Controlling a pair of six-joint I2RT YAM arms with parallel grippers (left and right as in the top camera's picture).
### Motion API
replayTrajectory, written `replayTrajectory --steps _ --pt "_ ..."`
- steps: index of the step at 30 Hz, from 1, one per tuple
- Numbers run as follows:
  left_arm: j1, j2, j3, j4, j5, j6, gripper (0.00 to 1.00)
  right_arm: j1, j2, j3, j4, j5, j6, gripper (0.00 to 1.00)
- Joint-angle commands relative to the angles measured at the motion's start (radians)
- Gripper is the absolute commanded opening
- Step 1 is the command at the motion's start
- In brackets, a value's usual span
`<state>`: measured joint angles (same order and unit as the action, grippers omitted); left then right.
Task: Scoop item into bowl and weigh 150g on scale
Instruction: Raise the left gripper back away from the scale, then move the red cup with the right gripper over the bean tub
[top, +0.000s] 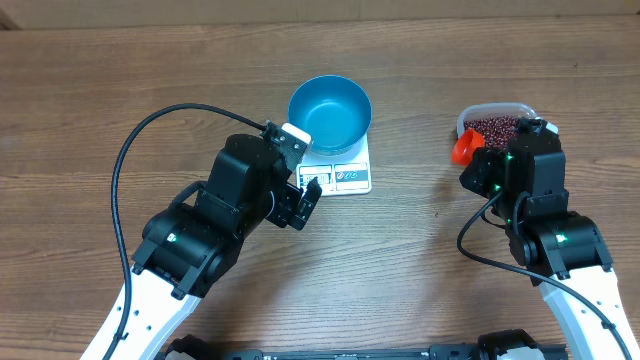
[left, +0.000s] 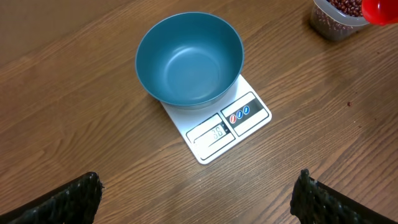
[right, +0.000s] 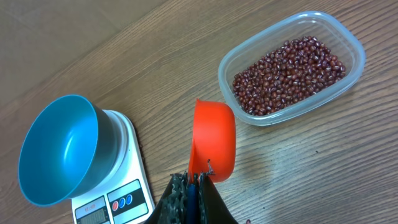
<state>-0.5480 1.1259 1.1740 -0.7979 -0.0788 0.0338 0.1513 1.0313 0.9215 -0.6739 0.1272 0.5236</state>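
Claw L (left: 198, 182) wide open, empty | claw R (right: 193, 184) clamped on orange scoop (right: 214, 140)

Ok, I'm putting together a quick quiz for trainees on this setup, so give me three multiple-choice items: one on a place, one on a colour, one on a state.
1. The bowl stands: A beside the scale; B on it; C behind it.
2. The scoop is: A orange; B green; C white.
3. The bowl is: A half full; B brimming; C empty.

Answers: 1 B, the bowl covers the back of the scale, leaving only the display edge showing. 2 A, the right wrist view shows it plainly orange. 3 C, the left wrist view shows its bare blue bottom.
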Motion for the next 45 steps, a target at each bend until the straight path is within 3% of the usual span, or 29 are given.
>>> replayTrajectory --steps 1,13,23,45 --pt "0.006 0.0 0.002 -0.003 -0.003 0.019 1.0 -0.003 -0.008 0.028 0.003 -0.001 0.007 0.04" --pt "0.006 0.0 0.002 -0.003 0.002 0.018 1.0 -0.003 -0.008 0.028 0.002 -0.001 0.007 0.04" --pt "0.005 0.047 0.002 0.02 0.002 -0.068 1.0 -0.003 -0.008 0.028 0.002 -0.001 0.007 0.03" --pt "0.005 0.077 0.002 0.012 0.002 -0.068 1.0 -0.003 -0.008 0.028 -0.007 -0.002 -0.009 0.04"
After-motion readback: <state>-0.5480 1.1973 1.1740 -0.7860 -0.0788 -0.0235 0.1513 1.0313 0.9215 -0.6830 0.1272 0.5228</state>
